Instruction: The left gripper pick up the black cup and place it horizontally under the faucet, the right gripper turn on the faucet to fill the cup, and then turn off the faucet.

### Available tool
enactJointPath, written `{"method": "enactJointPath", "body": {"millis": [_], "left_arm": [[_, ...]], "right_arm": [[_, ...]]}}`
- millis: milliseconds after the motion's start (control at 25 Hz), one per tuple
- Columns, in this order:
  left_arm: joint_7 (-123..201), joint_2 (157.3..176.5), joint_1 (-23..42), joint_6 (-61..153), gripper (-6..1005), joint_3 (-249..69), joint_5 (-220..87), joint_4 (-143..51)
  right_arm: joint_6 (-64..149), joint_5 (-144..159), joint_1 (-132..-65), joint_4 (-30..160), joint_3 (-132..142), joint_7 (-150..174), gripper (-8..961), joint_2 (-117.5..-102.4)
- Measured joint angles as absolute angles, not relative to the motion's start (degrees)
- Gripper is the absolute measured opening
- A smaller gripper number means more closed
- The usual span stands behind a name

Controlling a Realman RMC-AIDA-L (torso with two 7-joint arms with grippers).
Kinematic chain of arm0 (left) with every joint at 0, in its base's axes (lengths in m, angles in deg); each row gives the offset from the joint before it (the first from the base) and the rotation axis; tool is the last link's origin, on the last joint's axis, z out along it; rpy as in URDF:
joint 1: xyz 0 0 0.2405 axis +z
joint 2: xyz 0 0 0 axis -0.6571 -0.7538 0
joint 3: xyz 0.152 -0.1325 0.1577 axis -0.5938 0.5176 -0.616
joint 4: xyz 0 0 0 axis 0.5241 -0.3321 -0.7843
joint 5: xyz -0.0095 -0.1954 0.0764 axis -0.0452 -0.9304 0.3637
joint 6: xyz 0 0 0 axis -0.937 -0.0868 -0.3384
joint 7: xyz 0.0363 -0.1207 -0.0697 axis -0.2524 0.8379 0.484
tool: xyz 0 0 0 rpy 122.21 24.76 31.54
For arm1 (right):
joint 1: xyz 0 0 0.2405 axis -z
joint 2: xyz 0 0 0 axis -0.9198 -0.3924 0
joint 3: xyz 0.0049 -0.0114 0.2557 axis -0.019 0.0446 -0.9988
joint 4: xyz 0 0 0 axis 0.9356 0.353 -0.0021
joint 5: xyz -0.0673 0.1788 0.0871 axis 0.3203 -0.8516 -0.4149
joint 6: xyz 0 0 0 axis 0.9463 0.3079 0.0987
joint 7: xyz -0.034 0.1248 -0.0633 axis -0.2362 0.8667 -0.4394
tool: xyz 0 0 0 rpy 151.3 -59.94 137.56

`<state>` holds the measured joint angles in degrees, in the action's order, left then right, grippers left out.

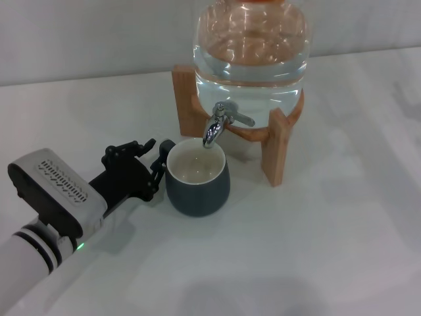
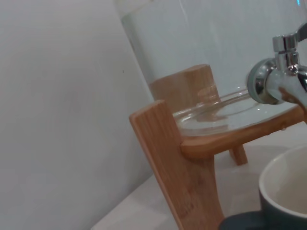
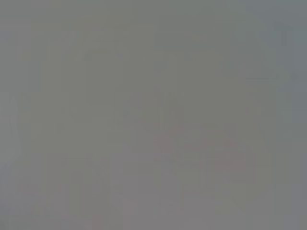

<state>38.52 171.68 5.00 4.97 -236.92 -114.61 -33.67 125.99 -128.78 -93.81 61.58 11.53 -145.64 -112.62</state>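
The left gripper reaches in low from the near left, its fingers parted beside the handle of the black cup. The cup stands upright on the table, directly under the faucet: placement looks done. Filling and shutting off remain. The right gripper is out of view.
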Motion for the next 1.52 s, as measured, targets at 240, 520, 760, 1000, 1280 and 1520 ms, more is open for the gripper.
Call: {"method": "enactJointPath", "body": {"millis": [240, 520, 760, 1000, 1280, 1520], "left_arm": [[38.40, 171.67, 5.85, 4.80, 293, -236.86, -114.60, -33.46], [38.17, 171.69, 6.61, 4.90, 296, -236.65, -114.55, -33.37], [37.43, 171.72, 7.42, 5.00, 299, -236.48, -114.65, -33.36], [36.36, 171.77, 8.60, 5.05, 308, -236.31, -115.05, -33.36], [34.54, 171.78, 9.68, 5.05, 307, -236.11, -116.31, -33.36], [32.59, 171.67, 10.09, 5.04, 308, -234.06, -117.49, -33.84]], "right_arm": [[125.99, -128.66, -93.79, 61.58, 11.53, -145.64, 854, -112.62], [126.01, -128.60, -93.74, 61.59, 11.53, -145.64, 854, -112.62], [125.88, -128.61, -93.71, 61.60, 11.53, -145.64, 854, -112.60], [125.74, -128.61, -93.74, 61.67, 11.57, -145.64, 854, -112.54], [125.72, -128.61, -93.78, 61.72, 11.62, -145.64, 854, -112.53], [125.72, -128.56, -93.79, 61.77, 11.69, -145.64, 854, -112.53]]}}
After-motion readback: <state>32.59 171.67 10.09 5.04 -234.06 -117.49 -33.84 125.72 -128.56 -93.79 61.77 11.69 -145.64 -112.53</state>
